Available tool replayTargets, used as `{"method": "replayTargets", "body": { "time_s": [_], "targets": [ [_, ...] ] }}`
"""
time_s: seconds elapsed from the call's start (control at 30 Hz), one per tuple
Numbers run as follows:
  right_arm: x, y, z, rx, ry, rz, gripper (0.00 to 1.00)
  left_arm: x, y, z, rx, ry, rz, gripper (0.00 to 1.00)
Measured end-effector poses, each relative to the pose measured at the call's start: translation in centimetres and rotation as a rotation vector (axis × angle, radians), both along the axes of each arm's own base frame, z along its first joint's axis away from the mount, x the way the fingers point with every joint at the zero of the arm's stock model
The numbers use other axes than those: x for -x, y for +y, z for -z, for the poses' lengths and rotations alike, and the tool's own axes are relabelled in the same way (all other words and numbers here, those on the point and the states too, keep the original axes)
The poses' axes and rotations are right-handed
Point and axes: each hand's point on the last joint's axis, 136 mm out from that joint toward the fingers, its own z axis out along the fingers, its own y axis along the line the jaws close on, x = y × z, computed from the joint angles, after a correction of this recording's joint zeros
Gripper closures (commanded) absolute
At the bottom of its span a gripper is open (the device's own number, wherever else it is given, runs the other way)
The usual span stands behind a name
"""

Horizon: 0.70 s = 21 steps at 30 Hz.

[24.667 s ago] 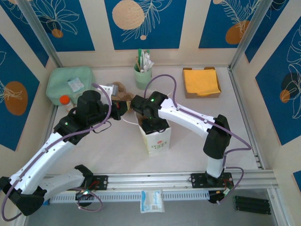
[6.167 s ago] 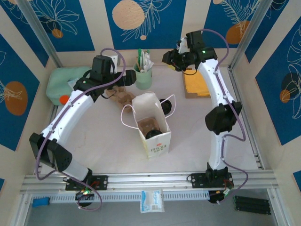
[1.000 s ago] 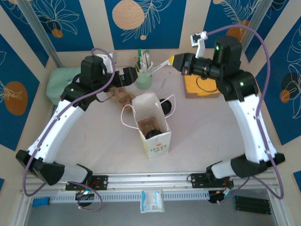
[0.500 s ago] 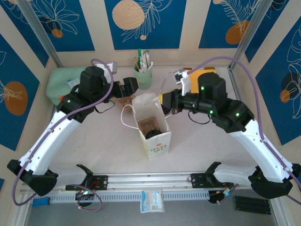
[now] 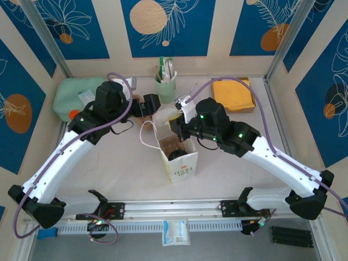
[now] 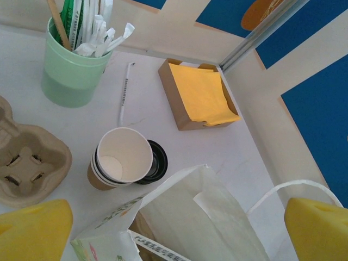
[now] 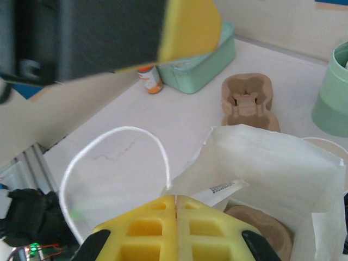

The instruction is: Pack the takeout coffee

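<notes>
Right pincer has swung from back of worktop to over paper bag — jaws clamped on thin white wrapped stirrer, tip now at bag mouth. Left pincer gaping wide, empty, just behind bag. Takeout coffee already sits inside bag, black lid up — stirrer drop looks next.

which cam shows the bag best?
Top external: the whole bag stands open, one handle and the inside visible. Left wrist catches just its top edge. Right wrist looks into its mouth from close, cropped.
</notes>
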Motion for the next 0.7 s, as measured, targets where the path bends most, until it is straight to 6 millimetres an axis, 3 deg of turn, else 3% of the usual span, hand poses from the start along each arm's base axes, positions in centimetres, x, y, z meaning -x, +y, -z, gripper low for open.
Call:
{"method": "replayTargets", "body": {
  "time_s": [0.13, 0.33, 0.4, 0.57, 0.7],
  "targets": [
    [-0.8, 0.7, 2.8, 0.052, 0.019, 0.006, 0.99, 0.1, 0.0, 0.0, 0.003, 0.000, 0.000, 0.01],
    [-0.8, 0.8, 5.4, 0.089, 0.064, 0.012, 0.65, 0.0, -0.1, -0.1, 0.009, -0.008, 0.001, 0.01],
    [-0.6, 0.8, 5.7, 0.093, 0.072, 0.010, 0.61, 0.0, -0.2, -0.2, 0.011, -0.012, 0.003, 0.00],
    [-0.2, 0.4, 5.1, 0.070, 0.081, 0.013, 0.56, 0.1, -0.3, -0.2, 0.011, -0.012, 0.007, 0.01],
    [-0.1, 0.2, 3.0, 0.023, 0.092, 0.011, 0.51, 0.1, -0.3, -0.2, 0.011, -0.012, 0.008, 0.00]
  ]
}}
